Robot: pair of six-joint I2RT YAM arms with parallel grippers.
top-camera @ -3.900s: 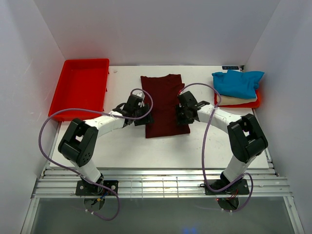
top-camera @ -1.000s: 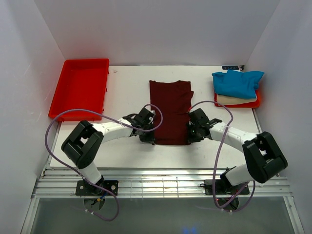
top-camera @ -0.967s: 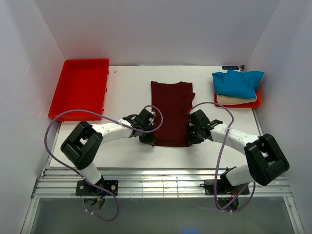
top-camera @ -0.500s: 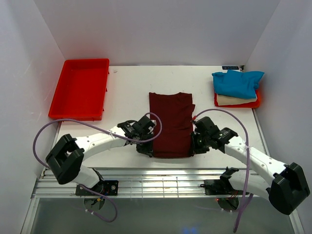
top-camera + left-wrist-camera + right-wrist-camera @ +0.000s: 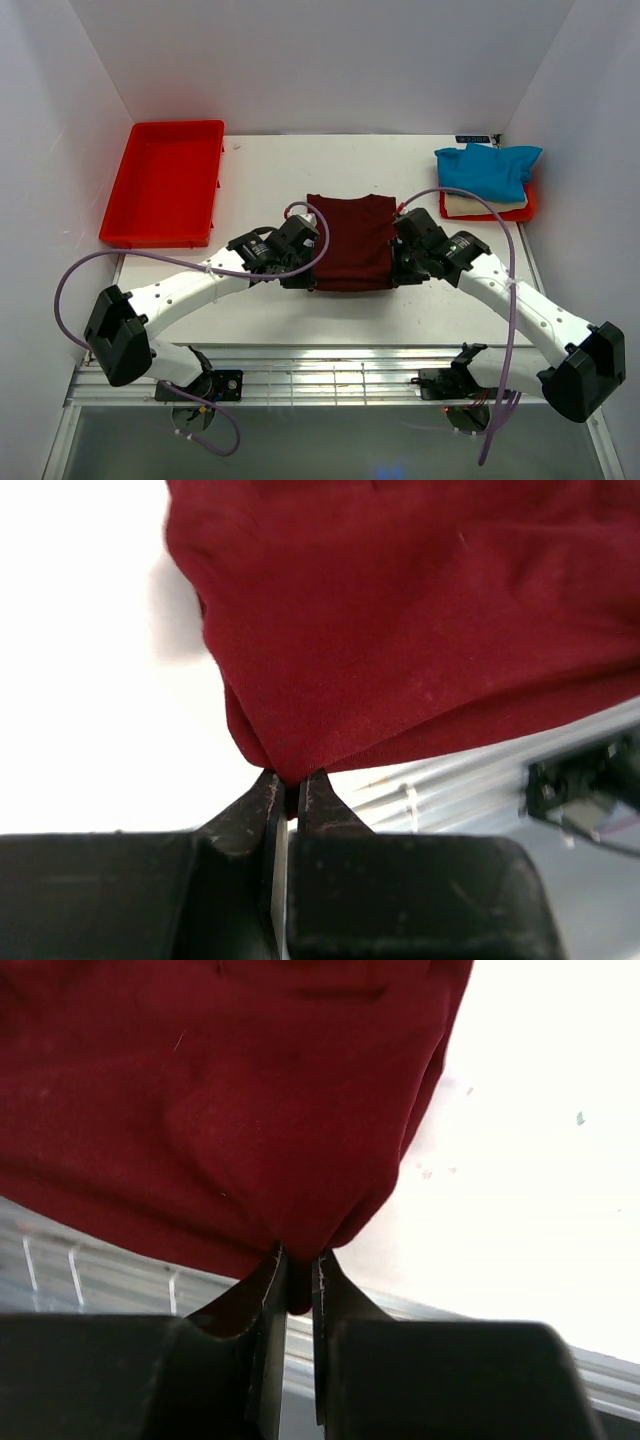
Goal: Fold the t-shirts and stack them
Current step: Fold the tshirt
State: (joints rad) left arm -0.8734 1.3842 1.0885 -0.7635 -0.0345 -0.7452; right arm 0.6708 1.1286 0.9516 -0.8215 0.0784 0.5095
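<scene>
- The dark maroon t-shirt [image 5: 350, 240] lies in the middle of the white table [image 5: 260, 170], folded into a narrow, roughly rectangular shape, between the two arms.
- The left gripper [image 5: 290, 785] is clamped on the shirt's near left corner. Its two black fingers are almost together, with a bunched fold of cloth pinched between the tips.
- The right gripper [image 5: 295, 1260] is clamped the same way on the near right corner, with only a thin slit between its fingers and maroon cloth filling it.
- In both wrist views the pinched edge is raised off the table, and the cloth is doubled and rounded where it leaves the fingers.
- The bright blue t-shirt [image 5: 487, 168] sits folded on top of the cream t-shirt [image 5: 480, 206], both in a small red tray [image 5: 527, 211] at the far right edge of the table.
- A larger red tray [image 5: 165, 185] stands at the far left, well apart from the maroon shirt.
</scene>
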